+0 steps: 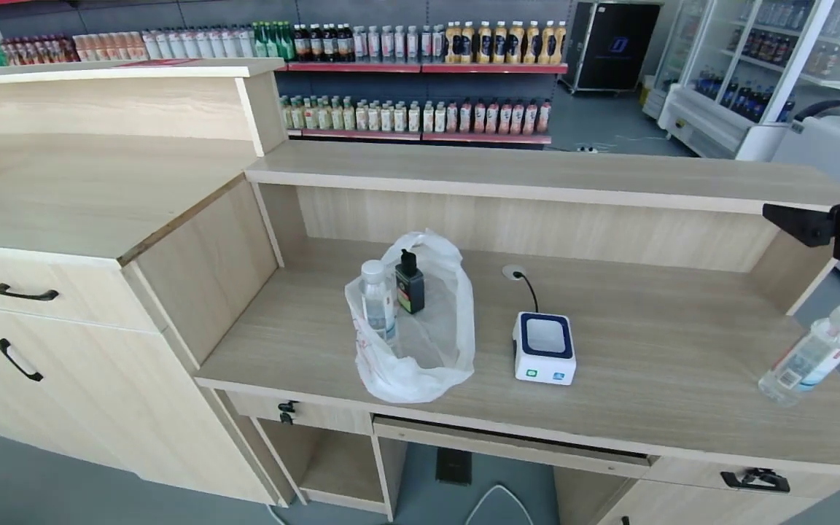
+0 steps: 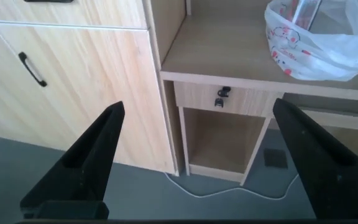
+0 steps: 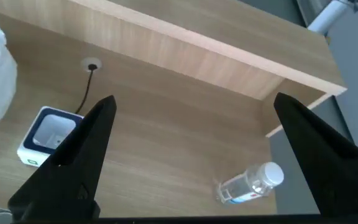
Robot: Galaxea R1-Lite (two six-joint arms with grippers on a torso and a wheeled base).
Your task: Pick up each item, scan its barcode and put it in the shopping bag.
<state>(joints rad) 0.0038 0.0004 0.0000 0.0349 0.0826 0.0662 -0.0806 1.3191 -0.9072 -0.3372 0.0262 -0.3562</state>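
Bottle [image 1: 814, 355] stands upright at counter [image 1: 646, 328] right end, cap pointing up; R gripper [image 3: 194, 102] nearest, above it, jaws apart.

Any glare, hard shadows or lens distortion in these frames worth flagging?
Head view: wide-angle stretch, verticals lean outward near the edges; even light, soft shadows under the shopping bag and scanner, pale sheen on the scanner's window. Right wrist view: right claw is a flat dark silhouette; small highlights on the bottle. Left wrist view: left claw equally dark.
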